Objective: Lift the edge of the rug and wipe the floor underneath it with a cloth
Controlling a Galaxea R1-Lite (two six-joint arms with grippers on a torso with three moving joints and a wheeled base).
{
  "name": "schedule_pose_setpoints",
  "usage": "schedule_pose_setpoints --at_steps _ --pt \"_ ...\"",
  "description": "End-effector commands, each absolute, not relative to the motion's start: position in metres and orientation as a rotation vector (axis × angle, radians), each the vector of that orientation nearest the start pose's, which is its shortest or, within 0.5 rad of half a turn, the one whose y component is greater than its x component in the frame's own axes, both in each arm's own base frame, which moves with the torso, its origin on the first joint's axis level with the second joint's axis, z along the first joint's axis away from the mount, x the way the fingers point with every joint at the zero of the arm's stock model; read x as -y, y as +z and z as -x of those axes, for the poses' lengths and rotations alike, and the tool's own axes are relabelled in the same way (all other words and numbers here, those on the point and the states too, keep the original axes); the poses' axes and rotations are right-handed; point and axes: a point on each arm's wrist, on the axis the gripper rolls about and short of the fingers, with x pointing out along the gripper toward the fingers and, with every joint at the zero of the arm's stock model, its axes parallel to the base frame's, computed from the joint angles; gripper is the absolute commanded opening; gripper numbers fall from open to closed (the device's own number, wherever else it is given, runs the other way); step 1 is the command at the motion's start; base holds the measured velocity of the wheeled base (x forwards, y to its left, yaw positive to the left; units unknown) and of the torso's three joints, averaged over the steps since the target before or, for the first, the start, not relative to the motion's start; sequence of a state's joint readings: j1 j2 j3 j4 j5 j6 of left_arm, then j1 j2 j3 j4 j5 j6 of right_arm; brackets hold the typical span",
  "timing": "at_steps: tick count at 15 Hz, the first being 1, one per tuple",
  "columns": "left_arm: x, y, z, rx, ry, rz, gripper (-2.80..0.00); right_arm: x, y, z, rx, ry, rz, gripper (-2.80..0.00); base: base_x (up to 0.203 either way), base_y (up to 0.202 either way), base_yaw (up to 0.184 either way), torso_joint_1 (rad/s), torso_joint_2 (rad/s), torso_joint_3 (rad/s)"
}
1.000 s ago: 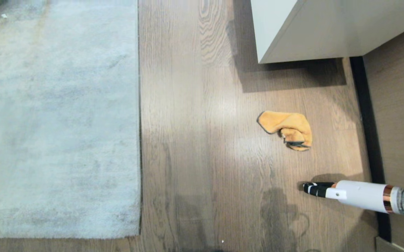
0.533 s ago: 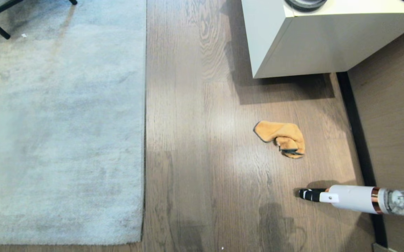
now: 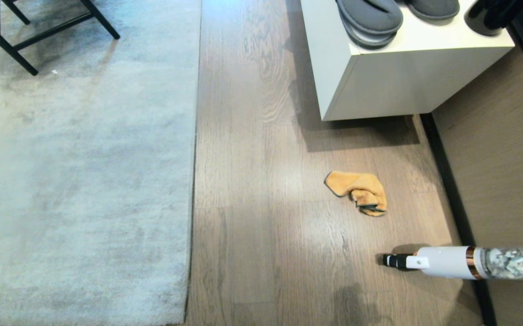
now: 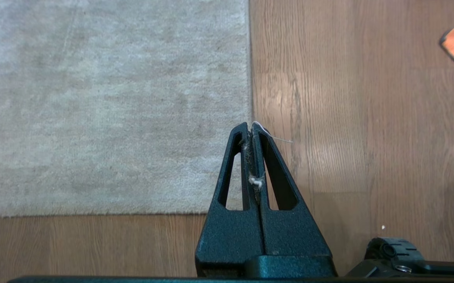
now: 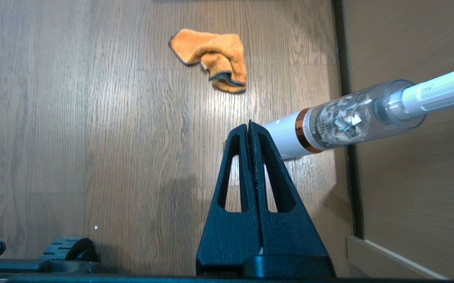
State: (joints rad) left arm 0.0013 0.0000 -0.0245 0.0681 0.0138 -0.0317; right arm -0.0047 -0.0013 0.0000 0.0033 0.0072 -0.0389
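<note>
The pale grey rug (image 3: 80,181) covers the left of the head view, and its straight rug edge (image 3: 194,181) lies flat on the wood-grain floor (image 3: 252,226). The orange cloth (image 3: 356,194) lies crumpled on the floor to the right, well apart from the rug. Neither arm shows in the head view. In the left wrist view my left gripper (image 4: 250,125) hangs shut above the rug edge (image 4: 249,59) near its corner, with only bits of lint between the jaws. My right gripper (image 5: 249,125) hangs shut and empty above bare floor, short of the cloth (image 5: 213,57).
A white hand vacuum (image 3: 447,262) lies on the floor near the cloth, by a dark floor strip (image 3: 447,181). A white cabinet (image 3: 379,86) carrying grey slippers (image 3: 370,18) stands at the back right. Black chair legs (image 3: 12,40) rest on the rug's far part.
The whole head view has slid downward as the camera tilted up, bringing the cabinet top, slippers and chair legs into sight. Cloth, rug and vacuum have not moved.
</note>
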Motion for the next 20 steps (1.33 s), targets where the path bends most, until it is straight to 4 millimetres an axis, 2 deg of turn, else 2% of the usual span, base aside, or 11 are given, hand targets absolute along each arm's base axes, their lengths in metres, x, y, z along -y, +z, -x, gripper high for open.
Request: schedule_pose_setpoints --at_steps 1,20 --pt "-0.0002 0.0752 0.0248 -0.044 0.015 0.032 -2.80 -0.0003 0.0752 0.0228 -0.003 0.003 0.040 -2.80 0.000 0.000 0.000 -0.005 0.01 0.207" --pt "-0.0001 0.0755 0.0249 -0.044 0.010 0.032 -2.80 -0.0003 0.0752 0.0228 -0.003 0.003 0.040 -2.80 0.000 0.000 0.000 0.002 0.00 0.203"
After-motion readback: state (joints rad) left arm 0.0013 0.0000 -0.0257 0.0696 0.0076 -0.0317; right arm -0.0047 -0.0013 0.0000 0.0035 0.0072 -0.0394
